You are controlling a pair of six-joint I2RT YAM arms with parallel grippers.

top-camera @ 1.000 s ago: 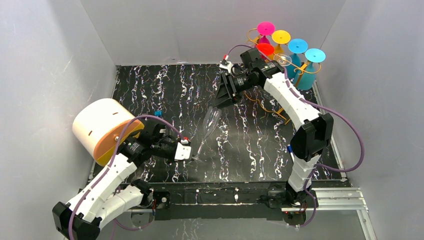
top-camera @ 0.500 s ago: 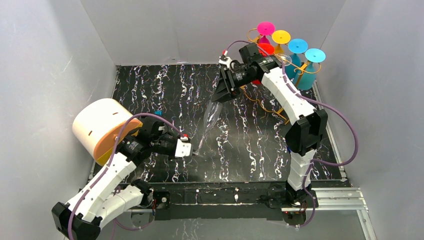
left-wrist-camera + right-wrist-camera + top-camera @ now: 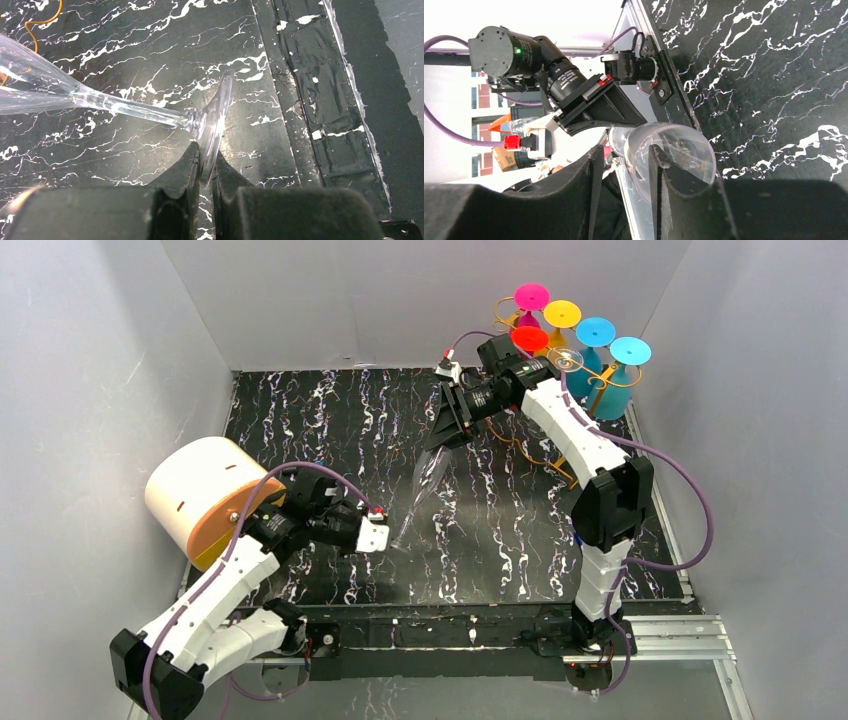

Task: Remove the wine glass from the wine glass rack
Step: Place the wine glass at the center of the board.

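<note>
From above, the clear wine glass slants between both claws, its foot at the left gripper and its bowl mouth at the right gripper, clear of the gold wine glass rack beyond that claw. The left wrist view shows the left claw clenched on the foot's edge. In the right wrist view, the fingers straddle the bowl's rim, but I cannot tell whether they pinch it.

Clear glass; black table veined white; gold rack at upper right; cream drum, orange face, at left.
</note>
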